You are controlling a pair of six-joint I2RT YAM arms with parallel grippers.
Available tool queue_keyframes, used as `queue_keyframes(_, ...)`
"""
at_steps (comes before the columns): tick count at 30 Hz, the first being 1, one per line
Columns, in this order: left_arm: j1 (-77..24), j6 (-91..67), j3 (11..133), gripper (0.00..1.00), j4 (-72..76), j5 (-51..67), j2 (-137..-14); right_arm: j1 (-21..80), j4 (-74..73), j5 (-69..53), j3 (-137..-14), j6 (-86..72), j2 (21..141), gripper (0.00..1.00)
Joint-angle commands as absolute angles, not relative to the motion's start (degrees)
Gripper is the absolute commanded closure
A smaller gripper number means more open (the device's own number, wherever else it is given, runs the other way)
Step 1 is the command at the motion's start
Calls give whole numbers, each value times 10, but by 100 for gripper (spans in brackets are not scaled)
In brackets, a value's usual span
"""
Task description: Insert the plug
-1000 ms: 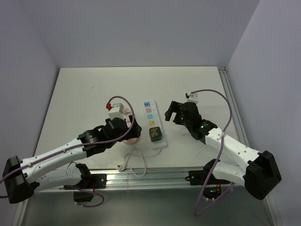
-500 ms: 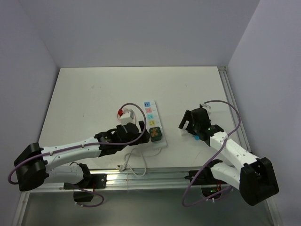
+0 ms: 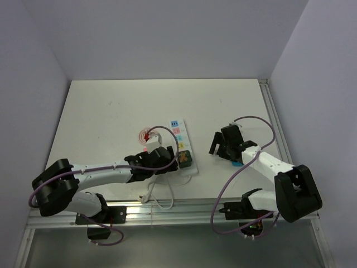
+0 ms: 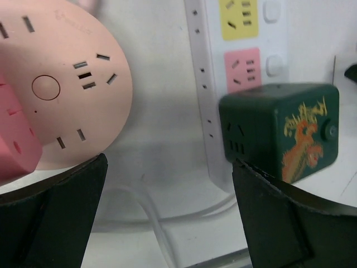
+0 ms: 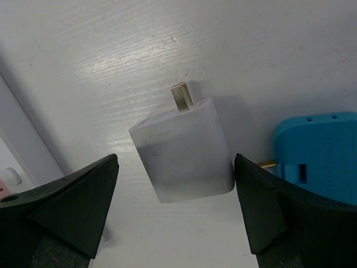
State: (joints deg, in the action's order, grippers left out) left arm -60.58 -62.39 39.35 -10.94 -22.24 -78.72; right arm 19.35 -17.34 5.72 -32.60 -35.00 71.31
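Our left arm has reached further in. Its left gripper now stands spread wide between the pink round socket and the green cube adapter on the power strip. Our right gripper has come down astride the white plug, jaws wide on either side. The plug lies flat on the table, just beside a blue plug.

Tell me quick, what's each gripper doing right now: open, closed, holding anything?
Left gripper: open, holding nothing.
Right gripper: open, the white charger lies on the table between its fingers, not gripped.
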Motion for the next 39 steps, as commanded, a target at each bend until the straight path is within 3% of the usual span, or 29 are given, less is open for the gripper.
queue_keyframes(1, -577, -613, 403, 0, -98, -229, -776, 192, -158, 47, -345, -337, 709, 10)
queue_keyframes(7, -498, -569, 378, 0, -89, -216, -742, 195, -146, 21, -345, -329, 718, 13)
queue_keyframes(13, -486, -538, 388, 0, -91, -202, -708, 202, -147, 19, -352, -328, 730, 14)
queue_keyframes(18, -486, -522, 397, 0, -98, -190, -680, 202, -188, 68, -366, -342, 709, 1)
queue_keyframes(22, -487, -513, 397, 1, -98, -180, -663, 199, -223, 113, -352, -360, 614, 0)
queue_keyframes(31, -487, -493, 410, 0, -101, -169, -653, 121, -365, 139, -387, -505, 579, 0)
queue_keyframes(35, -487, -490, 407, 0, -92, -158, -650, 52, -377, 77, -384, -534, 603, 0)
queue_keyframes(39, -486, -490, 403, 0, -89, -159, -646, 17, -441, 92, -421, -577, 658, 0)
